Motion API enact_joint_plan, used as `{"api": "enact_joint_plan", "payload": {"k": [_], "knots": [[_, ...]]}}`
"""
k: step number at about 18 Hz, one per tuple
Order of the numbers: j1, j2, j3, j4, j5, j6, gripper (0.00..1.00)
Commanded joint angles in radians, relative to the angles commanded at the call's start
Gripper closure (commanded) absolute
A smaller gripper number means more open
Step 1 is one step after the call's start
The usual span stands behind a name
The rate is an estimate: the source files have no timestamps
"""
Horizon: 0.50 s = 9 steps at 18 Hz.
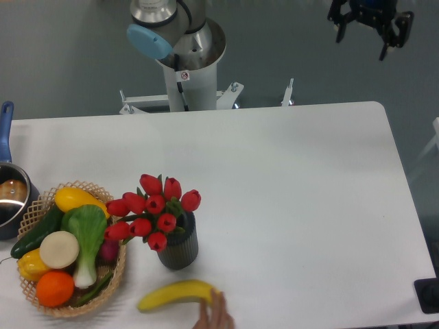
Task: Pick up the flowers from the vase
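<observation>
Red tulip bunch stood in the ribbed dark vase near the bench's front left.

The bunch of glossy red tulip buds with green stems and leaves [152, 211] spread wider than the short, dark grey-black ribbed cylinder vase [180, 248] and leaned left toward the round woven wicker basket [41, 205] of smooth vegetables and fruit. A curved yellow banana [177, 294] lay before the vase, a person's hand [217, 317] touching its right end. The black two-finger gripper [370, 29] hung well apart at upper right, off the white bench [295, 205], jaws parted and holding nothing.
</observation>
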Motion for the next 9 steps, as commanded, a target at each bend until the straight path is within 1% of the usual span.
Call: {"api": "enact_joint_plan", "payload": {"k": [6, 9], "knots": [[0.0, 0.002, -0.003, 0.005, -0.026, -0.011, 0.0], [0.002, 0.002, -0.018, 0.026, -0.07, -0.015, 0.0]]}}
